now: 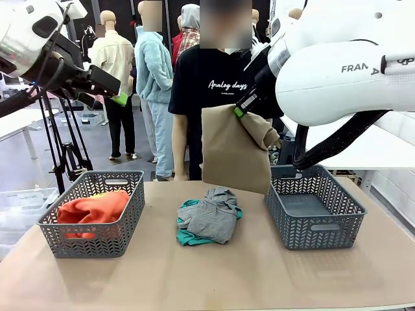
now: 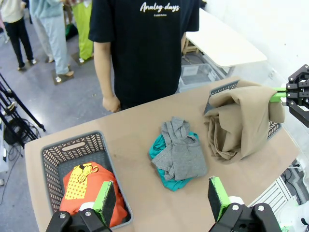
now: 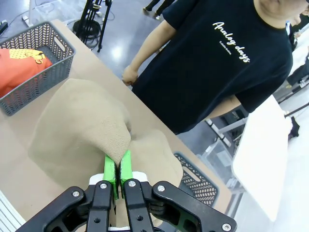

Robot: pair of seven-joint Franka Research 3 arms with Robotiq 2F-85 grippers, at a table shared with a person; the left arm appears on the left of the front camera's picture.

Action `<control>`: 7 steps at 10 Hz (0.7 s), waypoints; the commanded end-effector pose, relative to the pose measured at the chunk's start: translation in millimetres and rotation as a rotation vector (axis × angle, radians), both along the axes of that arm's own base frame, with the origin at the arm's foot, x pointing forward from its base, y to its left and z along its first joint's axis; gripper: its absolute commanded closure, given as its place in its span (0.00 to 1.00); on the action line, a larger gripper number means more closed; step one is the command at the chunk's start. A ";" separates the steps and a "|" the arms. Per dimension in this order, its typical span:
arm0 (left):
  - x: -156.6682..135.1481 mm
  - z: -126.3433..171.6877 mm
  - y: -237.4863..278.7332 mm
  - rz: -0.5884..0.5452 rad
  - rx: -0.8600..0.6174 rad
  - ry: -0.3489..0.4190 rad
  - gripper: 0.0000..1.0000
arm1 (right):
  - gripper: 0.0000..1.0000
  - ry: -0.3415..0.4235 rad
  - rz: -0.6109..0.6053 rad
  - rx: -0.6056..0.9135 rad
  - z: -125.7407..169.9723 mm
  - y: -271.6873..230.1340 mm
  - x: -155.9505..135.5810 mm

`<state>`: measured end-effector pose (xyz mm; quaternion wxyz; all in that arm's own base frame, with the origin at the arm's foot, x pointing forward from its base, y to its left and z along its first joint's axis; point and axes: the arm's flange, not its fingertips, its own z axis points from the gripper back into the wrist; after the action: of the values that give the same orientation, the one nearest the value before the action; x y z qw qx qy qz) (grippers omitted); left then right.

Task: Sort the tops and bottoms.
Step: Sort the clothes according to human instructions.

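My right gripper (image 1: 240, 110) is shut on a tan pair of trousers, which hangs above the table between the middle pile and the right basket (image 1: 318, 223). In the right wrist view the green pads (image 3: 118, 169) pinch a fold of this tan cloth (image 3: 82, 125). A grey top (image 1: 217, 214) lies crumpled on a teal one (image 1: 188, 238) at mid-table. The orange-red T-shirt (image 1: 91, 207) fills the left basket (image 1: 97, 236). My left gripper (image 2: 161, 198) is open, held high over the table's left side (image 1: 117, 91), with nothing between its fingers.
A person in a black printed T-shirt (image 1: 217, 84) stands at the far edge, one hand (image 2: 112, 103) near the table. The right basket holds nothing I can see. A tripod (image 1: 68, 149) stands beyond the left basket. Bare tabletop (image 1: 207, 278) runs along the front.
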<state>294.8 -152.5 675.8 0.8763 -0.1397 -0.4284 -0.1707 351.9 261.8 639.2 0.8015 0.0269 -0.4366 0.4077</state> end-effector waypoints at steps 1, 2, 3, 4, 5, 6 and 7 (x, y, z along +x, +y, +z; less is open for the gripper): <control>-0.2 -1.1 1.2 -0.018 -0.011 0.002 0.00 | 1.00 -0.001 -0.011 0.004 4.9 0.6 -2.5; -0.2 -1.1 1.2 -0.018 -0.011 0.002 0.00 | 1.00 -0.001 -0.011 0.004 4.9 0.6 -2.5; -0.2 -1.1 1.2 -0.018 -0.011 0.002 0.00 | 1.00 -0.001 -0.011 0.004 4.9 0.6 -2.5; -0.2 -1.1 1.2 -0.018 -0.011 0.002 0.00 | 1.00 -0.001 -0.011 0.004 4.9 0.6 -2.5; -0.2 -1.1 1.2 -0.018 -0.011 0.002 0.00 | 1.00 -0.001 -0.011 0.004 4.9 0.6 -2.5; -0.2 -1.1 1.2 -0.018 -0.011 0.002 0.00 | 1.00 -0.001 -0.011 0.004 4.9 0.6 -2.5; -0.2 -1.1 1.2 -0.018 -0.011 0.002 0.00 | 1.00 -0.001 -0.011 0.004 4.9 0.6 -2.5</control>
<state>294.8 -152.5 675.8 0.8763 -0.1397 -0.4284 -0.1707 351.9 261.8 639.2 0.8016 0.0269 -0.4366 0.4076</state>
